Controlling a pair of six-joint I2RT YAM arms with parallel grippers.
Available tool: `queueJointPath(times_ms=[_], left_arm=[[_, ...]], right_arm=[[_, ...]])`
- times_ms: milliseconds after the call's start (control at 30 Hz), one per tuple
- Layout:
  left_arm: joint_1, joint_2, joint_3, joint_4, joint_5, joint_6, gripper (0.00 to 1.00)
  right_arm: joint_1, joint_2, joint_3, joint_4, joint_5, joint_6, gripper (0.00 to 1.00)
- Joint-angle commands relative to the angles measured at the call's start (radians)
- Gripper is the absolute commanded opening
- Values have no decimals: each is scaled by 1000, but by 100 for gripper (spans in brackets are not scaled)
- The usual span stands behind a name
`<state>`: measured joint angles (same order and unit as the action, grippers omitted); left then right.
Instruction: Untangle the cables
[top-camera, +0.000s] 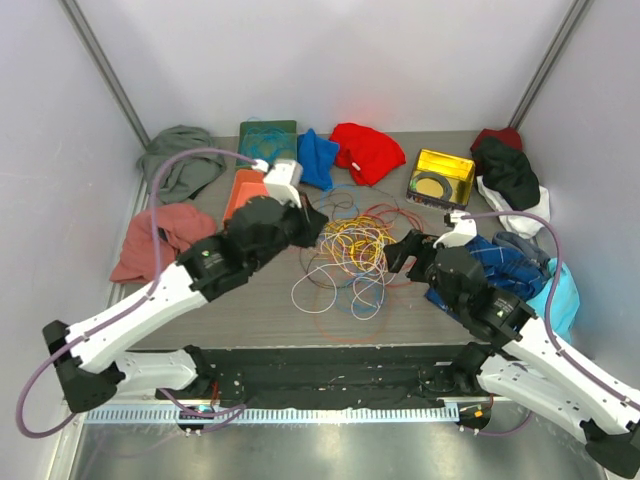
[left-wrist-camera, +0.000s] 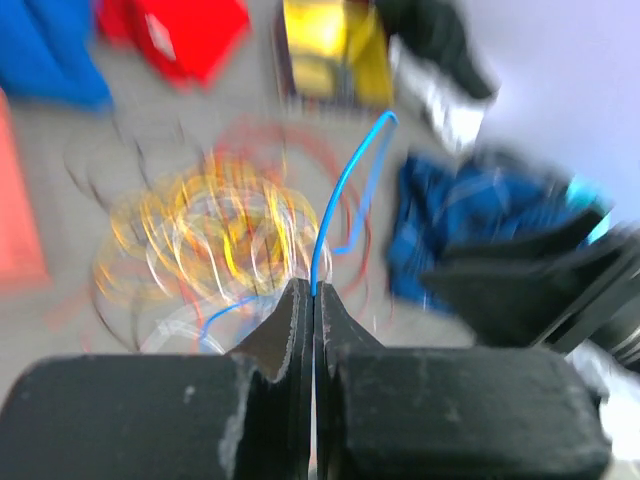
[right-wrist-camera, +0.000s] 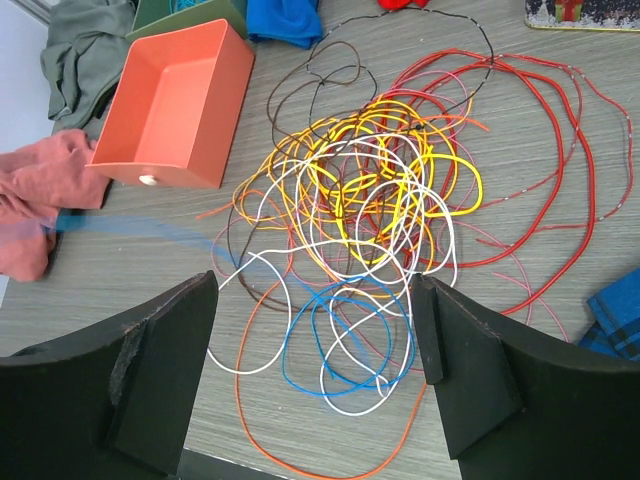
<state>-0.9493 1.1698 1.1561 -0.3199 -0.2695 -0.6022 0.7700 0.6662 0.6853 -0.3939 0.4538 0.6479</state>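
The left arm (top-camera: 170, 290) is stretched from its base at the near left corner towards the middle. The left tool (top-camera: 312, 222) is closed: in the wrist view its two fingers (left-wrist-camera: 290, 330) are pressed together on a thin blue cable (left-wrist-camera: 325, 210). The right arm (top-camera: 520, 335) is bent inward from the right side. The right tool (top-camera: 400, 252) is seen wide open, its fingers (right-wrist-camera: 160, 360) set well apart and pointed towards the middle.

Cables (right-wrist-camera: 345, 185): glossy plastic; table (top-camera: 250, 310): matt wood-grain; yel. tin (top-camera: 440, 158): shiny metal.
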Motion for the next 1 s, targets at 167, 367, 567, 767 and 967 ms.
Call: queueJointPath(times_ms=[167, 367, 567, 767, 967], left_arm=[[148, 31, 332, -185, -134, 202, 0], [270, 142, 557, -166, -83, 254, 0], [386, 303, 744, -186, -59, 249, 0], [523, 439, 838, -173, 12, 157, 0], [619, 563, 916, -128, 58, 99, 0]], right_arm=[[-3, -34, 23, 24, 22, -34, 86], [-3, -16, 49, 36, 11, -57, 87], [-3, -20, 43, 50, -1, -56, 87], [-3, -22, 45, 49, 3, -71, 87], [-5, 9, 68, 47, 23, -111, 87]])
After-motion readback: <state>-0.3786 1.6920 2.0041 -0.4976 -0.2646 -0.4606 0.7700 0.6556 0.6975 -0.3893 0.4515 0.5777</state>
